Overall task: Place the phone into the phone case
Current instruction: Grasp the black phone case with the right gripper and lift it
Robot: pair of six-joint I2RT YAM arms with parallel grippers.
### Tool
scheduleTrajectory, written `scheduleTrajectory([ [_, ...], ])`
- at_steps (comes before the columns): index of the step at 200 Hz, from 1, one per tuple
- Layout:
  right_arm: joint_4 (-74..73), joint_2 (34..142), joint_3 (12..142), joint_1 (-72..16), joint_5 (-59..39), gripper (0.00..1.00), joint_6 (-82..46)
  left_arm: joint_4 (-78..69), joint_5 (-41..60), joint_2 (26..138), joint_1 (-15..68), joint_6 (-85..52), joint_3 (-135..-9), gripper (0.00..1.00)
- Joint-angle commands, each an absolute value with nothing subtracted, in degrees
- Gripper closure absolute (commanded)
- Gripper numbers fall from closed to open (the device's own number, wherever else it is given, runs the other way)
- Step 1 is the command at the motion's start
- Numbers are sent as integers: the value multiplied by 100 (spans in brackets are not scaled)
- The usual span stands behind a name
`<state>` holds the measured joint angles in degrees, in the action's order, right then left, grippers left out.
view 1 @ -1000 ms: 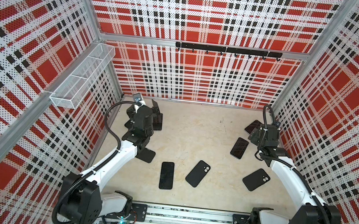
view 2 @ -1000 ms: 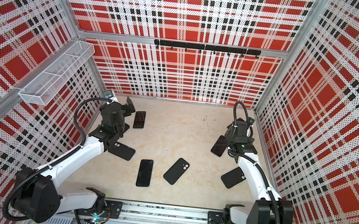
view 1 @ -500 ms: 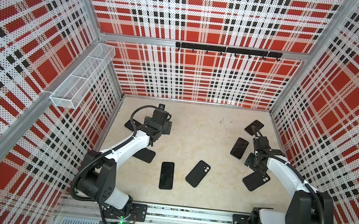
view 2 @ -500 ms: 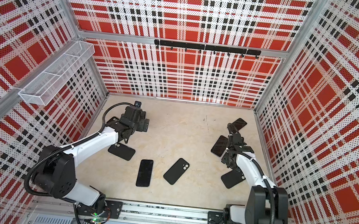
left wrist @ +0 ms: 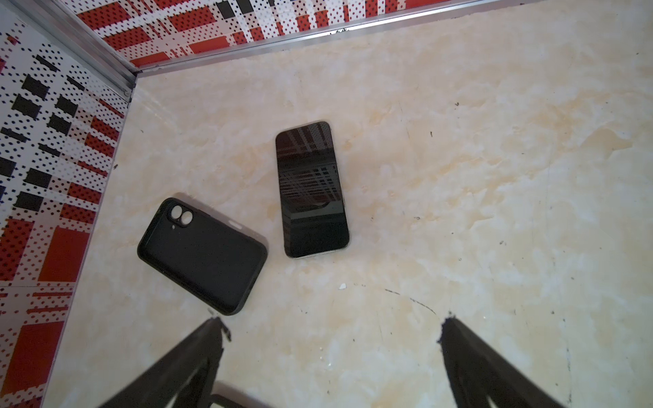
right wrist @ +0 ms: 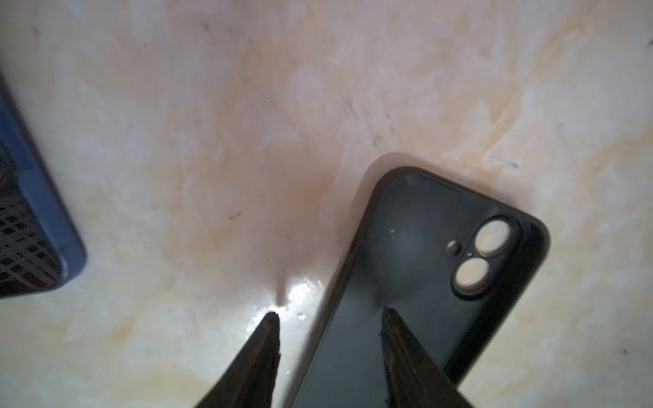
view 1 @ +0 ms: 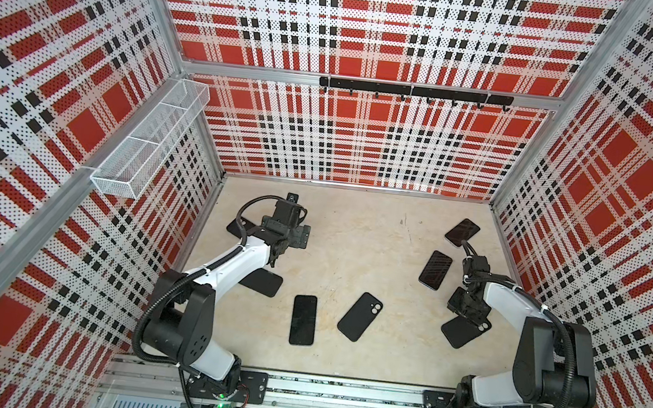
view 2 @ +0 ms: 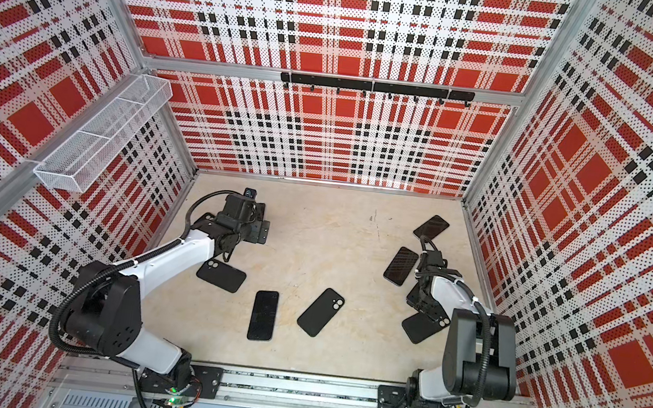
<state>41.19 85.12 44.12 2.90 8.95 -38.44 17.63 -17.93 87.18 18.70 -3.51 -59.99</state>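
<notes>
Black phone cases and dark phones lie flat on the beige table. In the right wrist view an empty black phone case lies with its inside up. My right gripper is low over it, jaws partly apart astride its long side wall. One fingertip is on the table and the other is inside the case, with gaps on both sides. In both top views this case sits near the right wall. My left gripper hangs open and empty above bare table, short of a phone and a case.
A blue-edged phone lies close to the right gripper, with another phone behind it. Mid-table hold a phone and a case. A further case lies under the left arm. Plaid walls enclose the table.
The right gripper came down from the back right onto the near-right case and its jaws narrowed. The left arm swung toward the middle and dropped lower at the back left, still open.
</notes>
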Motion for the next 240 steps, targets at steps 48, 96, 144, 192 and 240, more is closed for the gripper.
scheduleTrajectory([
  [48,3780,8842,4331,397,843,76,-3664,1775,-1705,8785,1831,-281,-5981,2],
  [96,4034,8452,4430,399,901,92,-3537,1773,-1741,8771,1819,-284,-5991,2],
  [144,4521,7775,4804,401,733,100,-3218,1771,-1758,8749,1811,-314,-5997,2],
  [192,4420,7581,5524,278,-289,100,-2419,1801,-1742,8813,1802,-361,-6034,2],
  [240,4471,8599,6907,-819,-168,100,-1730,1828,-1766,8815,1795,-388,-6043,2],
])
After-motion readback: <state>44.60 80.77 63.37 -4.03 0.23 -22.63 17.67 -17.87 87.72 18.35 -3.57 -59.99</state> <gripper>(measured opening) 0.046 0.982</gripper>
